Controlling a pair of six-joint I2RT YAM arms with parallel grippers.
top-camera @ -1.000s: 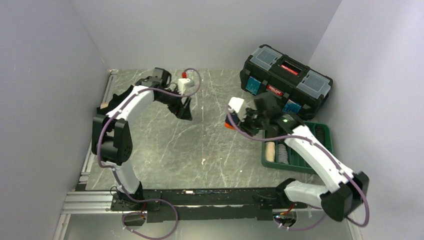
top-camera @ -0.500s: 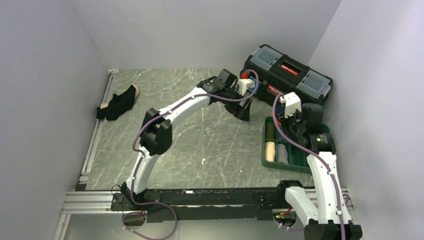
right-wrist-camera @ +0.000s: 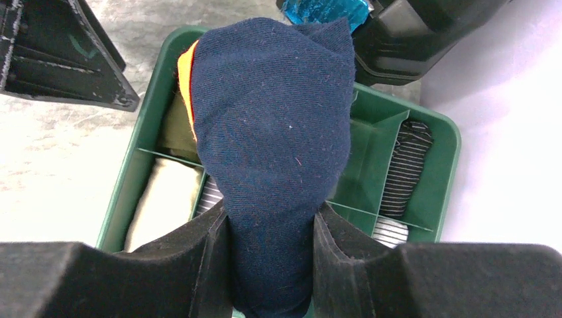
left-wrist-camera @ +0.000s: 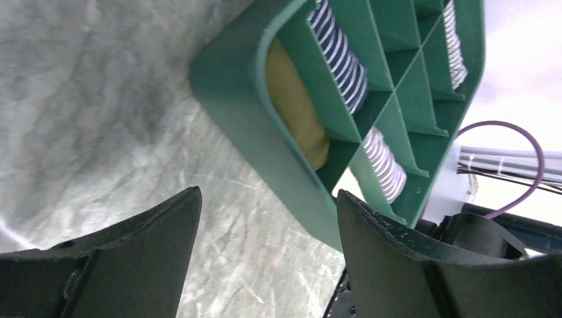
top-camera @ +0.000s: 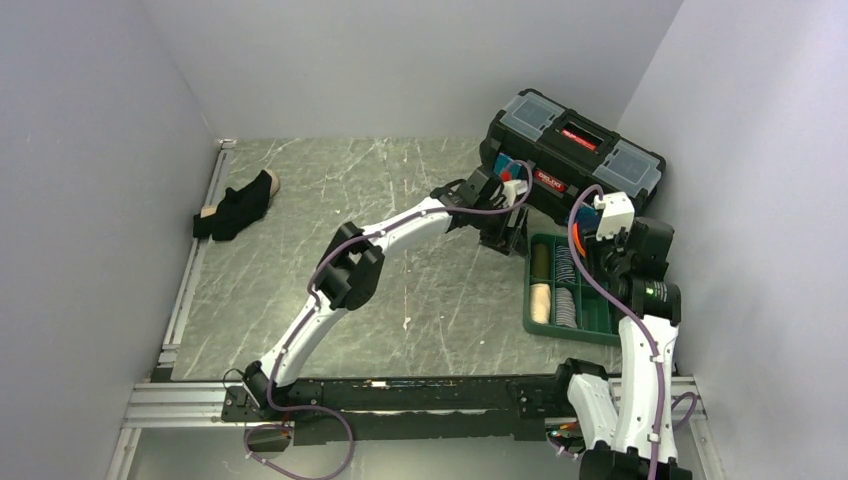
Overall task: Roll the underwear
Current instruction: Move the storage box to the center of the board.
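So the right gripper [right-wrist-camera: 272,228] is clamped on the dark navy underwear [right-wrist-camera: 272,119], fingers squeezed in on both sides of the bundle. You can see a strip of orange band along its left edge. It's hanging right over the green tray [right-wrist-camera: 363,165], which sits on the right side of the table [top-camera: 400,290], just near of the black toolbox [top-camera: 570,150]. A few tray compartments already have stuff in them: a couple of striped rolls [left-wrist-camera: 341,53] and a tan roll [left-wrist-camera: 295,106] next to them. The left gripper [left-wrist-camera: 268,193] is stretched way across to the right, just beside the tray's far left corner, jaws wide apart with nothing between them. Then there's a black underwear [top-camera: 238,205] lying loose on the table at the far left, close to the wall, well apart from both arms.
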